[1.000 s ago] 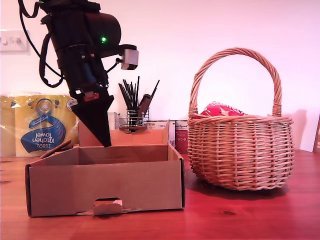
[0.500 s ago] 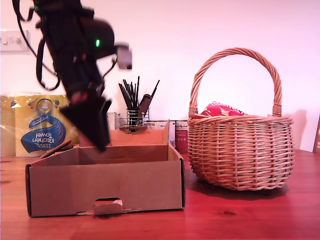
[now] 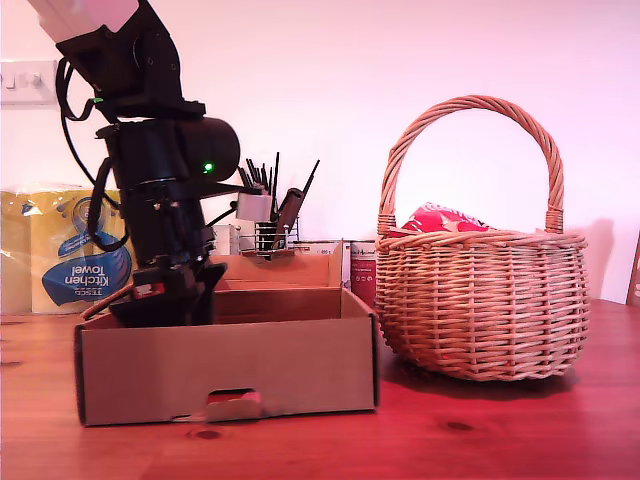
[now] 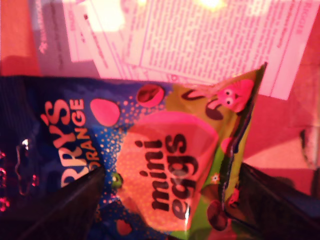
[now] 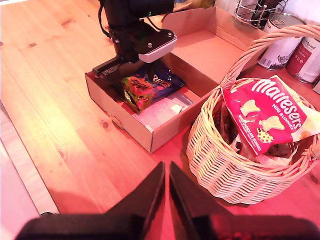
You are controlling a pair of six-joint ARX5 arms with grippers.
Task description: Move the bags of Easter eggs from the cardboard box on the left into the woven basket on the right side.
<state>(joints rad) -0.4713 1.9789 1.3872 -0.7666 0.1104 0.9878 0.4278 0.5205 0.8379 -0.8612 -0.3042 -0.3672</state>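
While my first gripper (image 3: 165,300) is lowered into the cardboard box (image 3: 228,370) at the exterior view's left, its fingers (image 4: 65,210) stand apart either side of a navy mini-eggs bag (image 4: 165,170), not clenched on it. Same bag (image 5: 150,86) lies flat on the box floor, partly over a sheet of white printed paper (image 4: 210,40). Woven basket (image 3: 480,300) stands on the wooden counter (image 5: 50,90) at the exterior view's right, just beside the box; holds a red-and-white bag (image 5: 265,115) propped above the rim. My second gripper (image 5: 166,200): fingers pressed together, nothing between them, above the counter near the basket. Behind the box: kitchen towel pack (image 3: 60,250), wire pot of brushes (image 3: 272,225)
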